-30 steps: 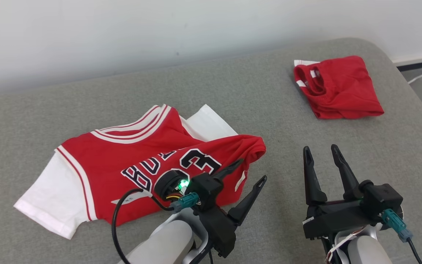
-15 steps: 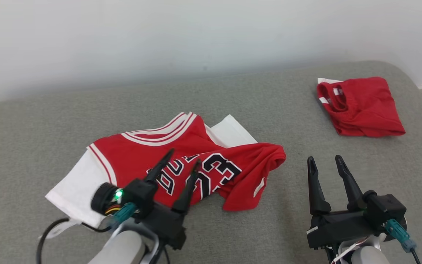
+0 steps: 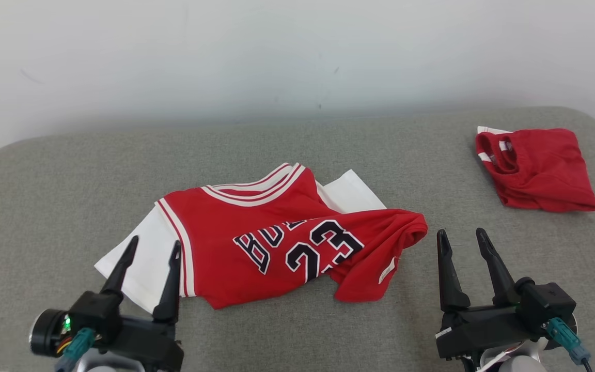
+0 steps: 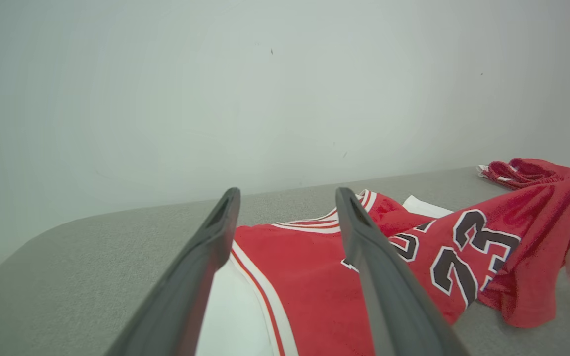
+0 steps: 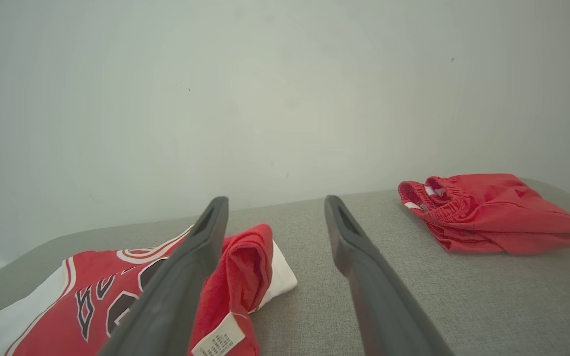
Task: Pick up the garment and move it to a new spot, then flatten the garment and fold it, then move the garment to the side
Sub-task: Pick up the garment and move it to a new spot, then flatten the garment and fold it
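Since the jersey [image 3: 277, 232] lay rumpled at the middle of the grey surface [image 3: 297, 330], its right hem doubled over, flattening was judged the step in hand. That hem would need to be pinched and drawn out. The left gripper [image 3: 154, 241] was noted open by the white sleeve, and the right gripper [image 3: 460, 232] open just beside the bunched hem. Nothing was held.

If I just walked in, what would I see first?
The bright red jersey with a big 23, lying rumpled in the middle of the grey surface. Then a small folded red garment at the far right. Nearest the camera, the left gripper and right gripper both point forward, open and holding nothing.
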`<state>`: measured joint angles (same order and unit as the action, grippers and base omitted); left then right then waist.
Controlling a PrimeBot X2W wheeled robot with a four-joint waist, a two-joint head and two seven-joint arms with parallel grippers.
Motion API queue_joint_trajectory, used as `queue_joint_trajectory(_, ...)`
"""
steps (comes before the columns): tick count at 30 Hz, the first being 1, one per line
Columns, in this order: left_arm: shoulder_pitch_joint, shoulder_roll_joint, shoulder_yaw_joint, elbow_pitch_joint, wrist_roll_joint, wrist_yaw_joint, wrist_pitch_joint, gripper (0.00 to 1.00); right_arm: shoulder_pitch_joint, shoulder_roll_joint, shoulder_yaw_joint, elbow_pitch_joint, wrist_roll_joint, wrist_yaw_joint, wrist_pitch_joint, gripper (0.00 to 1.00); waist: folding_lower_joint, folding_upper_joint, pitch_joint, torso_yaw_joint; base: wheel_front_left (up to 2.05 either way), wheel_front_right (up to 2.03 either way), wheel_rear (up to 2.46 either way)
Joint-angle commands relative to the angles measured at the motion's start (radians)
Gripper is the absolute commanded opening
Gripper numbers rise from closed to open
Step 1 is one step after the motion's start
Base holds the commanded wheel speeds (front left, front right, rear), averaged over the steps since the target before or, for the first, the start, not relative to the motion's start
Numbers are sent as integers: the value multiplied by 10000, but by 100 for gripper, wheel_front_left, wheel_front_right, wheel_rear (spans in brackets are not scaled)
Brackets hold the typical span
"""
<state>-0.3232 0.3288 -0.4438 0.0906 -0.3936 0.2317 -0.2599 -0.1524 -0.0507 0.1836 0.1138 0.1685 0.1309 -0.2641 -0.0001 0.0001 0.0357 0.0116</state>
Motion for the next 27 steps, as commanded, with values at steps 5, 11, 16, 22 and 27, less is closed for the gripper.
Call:
queue_joint_trajectory(5, 438, 171, 575, 123, 56, -263, -37, 100, 12, 8, -4, -15, 13, -3, -26, 100, 1, -1, 177, 97, 0, 0, 0)
queue_joint_trajectory(11, -76, 670, 777, 882, -486, -1228, 339, 100, -253, 9, 140, -6, 61, -3, -26, 100, 1, -1, 444, -63, 0, 0, 0)
queue_joint_trajectory(16, -641, 1070, 1081, 1334, -1127, -1866, 896, 100, -405, 9, 166, -61, 106, -3, -26, 100, 1, -1, 744, -276, 0, 0, 0)
queue_joint_trajectory(22, -1788, 1737, 1368, 2044, -1735, -2756, 1681, 100, -688, 9, 195, -155, 198, -3, -26, 100, 1, -1, 1316, -738, 0, 0, 0)
queue_joint_trajectory(27, -2692, 2027, 1388, 2663, -2039, -3159, 2172, 100, -904, 10, 278, -215, 313, -3, -26, 100, 1, -1, 1783, -1149, 0, 0, 0)
